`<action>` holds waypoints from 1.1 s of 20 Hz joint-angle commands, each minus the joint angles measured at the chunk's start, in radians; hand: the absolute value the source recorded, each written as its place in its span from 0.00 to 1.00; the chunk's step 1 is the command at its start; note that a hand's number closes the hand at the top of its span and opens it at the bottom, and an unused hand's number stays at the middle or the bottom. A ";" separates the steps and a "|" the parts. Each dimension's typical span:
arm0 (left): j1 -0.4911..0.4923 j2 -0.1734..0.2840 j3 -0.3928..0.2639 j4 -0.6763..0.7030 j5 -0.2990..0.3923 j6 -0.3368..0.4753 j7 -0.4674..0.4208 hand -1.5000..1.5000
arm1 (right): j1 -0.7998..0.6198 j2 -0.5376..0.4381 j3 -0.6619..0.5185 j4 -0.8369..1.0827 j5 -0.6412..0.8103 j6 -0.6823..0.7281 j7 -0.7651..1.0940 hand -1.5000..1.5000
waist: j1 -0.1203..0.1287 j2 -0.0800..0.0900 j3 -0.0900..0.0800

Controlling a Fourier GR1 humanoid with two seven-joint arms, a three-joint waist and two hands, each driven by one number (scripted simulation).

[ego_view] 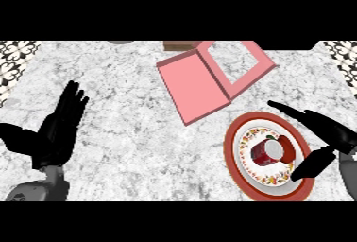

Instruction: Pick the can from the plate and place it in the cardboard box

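- The can (268,151) lay on its side on the plate (237,163), in the lower right of the frame. It was red, and its pale grey end faced right.
- The plate had a red rim and a white middle with a ring of small coloured patterns. It rested on the table (140,142), which had a grey and white marbled top.
- The box (209,75) sat in the upper middle of the frame, above and to the left of the plate and apart from it. It was pink, with its lid swung open to the upper right. Its open body lay to the lower left, showing a pink floor inside.
- The right robot hand (327,142) was at the right edge of the frame, just beside the plate. It was open: its fingers (293,111) stretched toward the upper left past the plate's upper rim, and its thumb (310,165) lay over the plate's right rim. The can sat between them, and neither touched it.
- The left robot hand (55,132) was at the left of the frame, open with its fingers straight and pointing up, resting well apart from the plate and box.
- A small brown thing (180,45) showed at the top edge, just beside the box; I could not tell what it was.
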 commanded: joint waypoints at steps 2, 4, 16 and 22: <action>-0.007 -0.021 0.015 0.056 -0.025 -0.020 -0.052 0.50 | -0.021 0.001 -0.002 0.109 0.089 -0.030 -0.104 0.00 | -0.001 0.001 0.000; -0.053 -0.012 0.047 0.086 0.003 -0.034 -0.034 0.50 | -0.069 -0.021 -0.025 0.152 0.093 -0.015 -0.123 0.00 | 0.001 0.002 0.000; -0.068 -0.016 0.066 0.037 -0.032 -0.045 0.033 0.50 | 0.010 0.062 -0.005 0.040 0.136 0.035 -0.063 0.00 | -0.003 0.000 0.000; -0.026 -0.020 0.079 -0.003 -0.019 -0.077 0.040 0.50 | 0.010 0.090 0.007 0.104 0.190 0.009 -0.116 0.00 | -0.001 0.000 0.000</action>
